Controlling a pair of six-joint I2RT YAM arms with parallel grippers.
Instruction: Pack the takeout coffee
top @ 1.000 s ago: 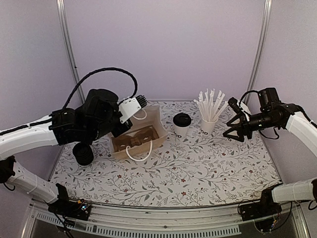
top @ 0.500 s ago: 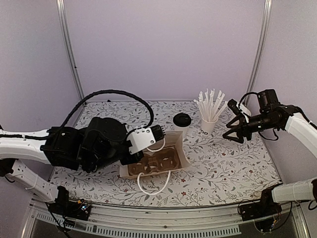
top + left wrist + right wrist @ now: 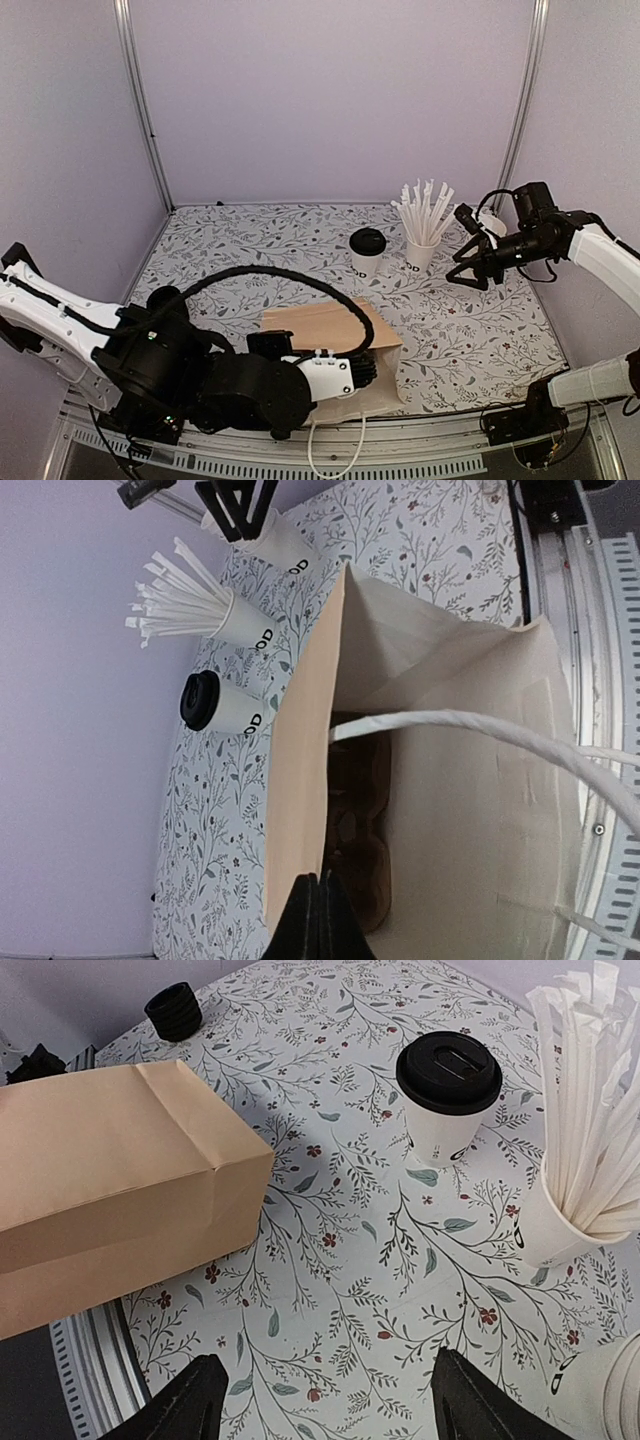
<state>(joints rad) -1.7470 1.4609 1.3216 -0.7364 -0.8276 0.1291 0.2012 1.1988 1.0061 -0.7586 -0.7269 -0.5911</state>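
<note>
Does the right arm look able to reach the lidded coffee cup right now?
Probably yes: the right fingers are open, bare table lies between them and the lidded coffee cup, and the straw cup stands aside.

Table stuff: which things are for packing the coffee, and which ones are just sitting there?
For the job:
- takeout coffee, lid on, standing on the table
- brown paper bag, held up at a tilt
- cup tray inside the bag
- left gripper, shut on the bag's edge
- right gripper, open

Just sitting there:
- cup of straws
- stack of lidless cups
</note>
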